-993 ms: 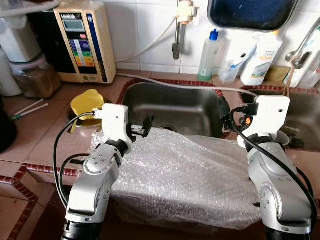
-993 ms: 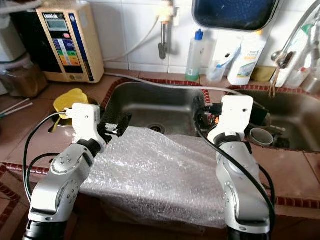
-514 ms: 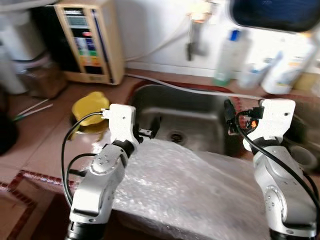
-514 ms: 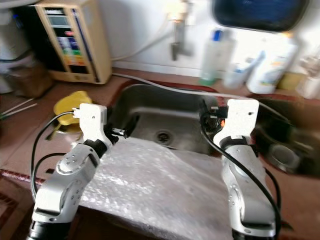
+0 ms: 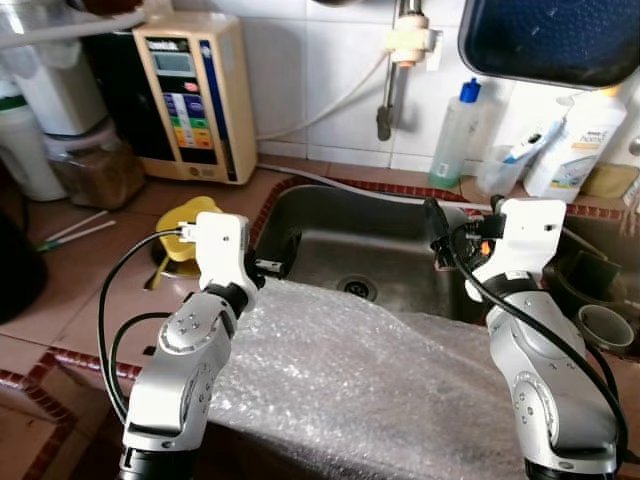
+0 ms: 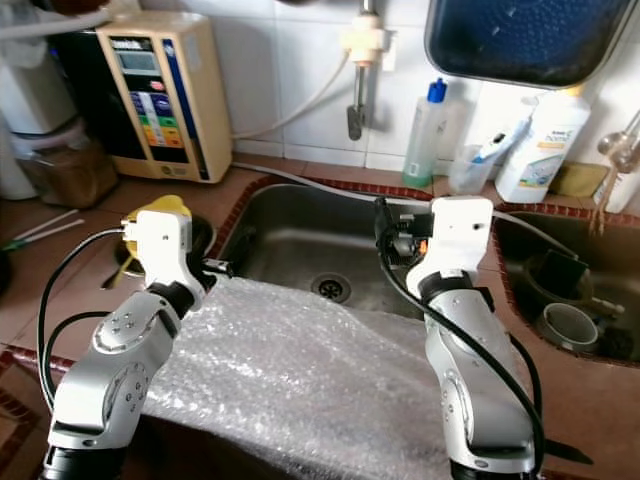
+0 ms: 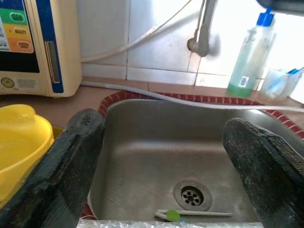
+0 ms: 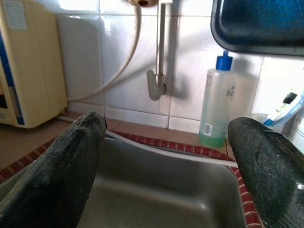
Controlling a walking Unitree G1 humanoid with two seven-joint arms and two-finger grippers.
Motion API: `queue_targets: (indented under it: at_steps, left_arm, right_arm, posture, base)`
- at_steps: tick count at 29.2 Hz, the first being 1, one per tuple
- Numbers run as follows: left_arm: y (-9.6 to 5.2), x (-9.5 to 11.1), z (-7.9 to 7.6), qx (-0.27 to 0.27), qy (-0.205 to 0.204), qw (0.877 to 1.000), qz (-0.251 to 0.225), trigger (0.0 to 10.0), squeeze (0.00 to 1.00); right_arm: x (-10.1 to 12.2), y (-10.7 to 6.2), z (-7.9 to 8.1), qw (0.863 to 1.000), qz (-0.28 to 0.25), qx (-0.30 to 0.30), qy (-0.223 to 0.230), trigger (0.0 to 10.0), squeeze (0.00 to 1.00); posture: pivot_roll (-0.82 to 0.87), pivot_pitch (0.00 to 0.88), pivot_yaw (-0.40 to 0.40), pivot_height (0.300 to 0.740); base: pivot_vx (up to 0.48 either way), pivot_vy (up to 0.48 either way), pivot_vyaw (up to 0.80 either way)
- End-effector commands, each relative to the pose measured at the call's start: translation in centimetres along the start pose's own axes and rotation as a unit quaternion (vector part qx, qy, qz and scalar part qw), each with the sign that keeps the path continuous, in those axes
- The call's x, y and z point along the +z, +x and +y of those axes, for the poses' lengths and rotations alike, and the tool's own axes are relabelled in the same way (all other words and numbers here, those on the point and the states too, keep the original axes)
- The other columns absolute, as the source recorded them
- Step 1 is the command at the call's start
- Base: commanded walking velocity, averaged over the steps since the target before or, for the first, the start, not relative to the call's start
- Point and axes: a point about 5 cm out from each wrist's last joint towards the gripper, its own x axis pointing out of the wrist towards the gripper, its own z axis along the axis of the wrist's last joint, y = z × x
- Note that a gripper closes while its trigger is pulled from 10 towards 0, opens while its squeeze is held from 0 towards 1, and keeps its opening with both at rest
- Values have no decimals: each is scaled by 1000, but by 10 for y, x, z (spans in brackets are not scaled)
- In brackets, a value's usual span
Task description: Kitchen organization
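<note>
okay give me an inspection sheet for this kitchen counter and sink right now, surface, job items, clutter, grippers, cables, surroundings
Surface: brown tiled counter; bubble wrap draped over its front edge.
Job's things: steel sink, a small green-tipped utensil near the drain.
Clutter: yellow container, dish soap bottle, white bottle, grey cup.
Grippers: left gripper open, above the sink; right gripper open, above the sink, empty.
Cables: black cables on both arms; white hose behind the sink.
Surroundings: beige water appliance, wall tap, dark tray.
</note>
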Motion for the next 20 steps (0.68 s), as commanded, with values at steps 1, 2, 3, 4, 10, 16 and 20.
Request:
queue_targets:
  at_steps: [1, 2, 3, 4, 10, 16, 20]
  left_arm:
    - [0, 2, -4, -7, 2, 1000, 0, 10000, 0]
    - [0, 1, -4, -7, 4, 1000, 1, 10000, 0]
    - [0, 1, -4, -9, -2, 1000, -1, 10000, 0]
    - [0, 2, -4, -9, -3, 1000, -2, 10000, 0]
    - [0, 1, -3, -5, -5, 1000, -1, 10000, 0]
    - [0, -1, -2, 5, -6, 1000, 7, 10000, 0]
    - [1, -1, -2, 5, -8, 1000, 7, 10000, 0]
  right_arm:
    - [1, 0, -1, 1000, -2, 0, -1, 10000, 0]
    - [1, 0, -1, 1000, -2, 1, -1, 10000, 0]
    - [1, 0, -1, 1000, -2, 1, -1, 10000, 0]
    - [1, 0, -1, 1000, -2, 1, -1, 10000, 0]
    - [0, 0, -1, 1000, -1, 2, -2, 10000, 0]
    - [0, 0, 0, 1000, 1, 3, -3, 10000, 0]
    - [0, 0, 0, 1000, 2, 3, 0, 10000, 0]
  posture:
    - [-38, 0, 17, 740]
    - [-37, 0, 17, 740]
    - [-37, 0, 17, 740]
    - [-38, 0, 17, 740]
    - [-38, 0, 16, 740]
    - [-40, 0, 17, 740]
    - [-40, 0, 16, 740]
  base:
    - [0, 0, 0]
    - [0, 0, 0]
    - [0, 0, 0]
    - [0, 0, 0]
    - [0, 0, 0]
    - [0, 0, 0]
    - [0, 0, 0]
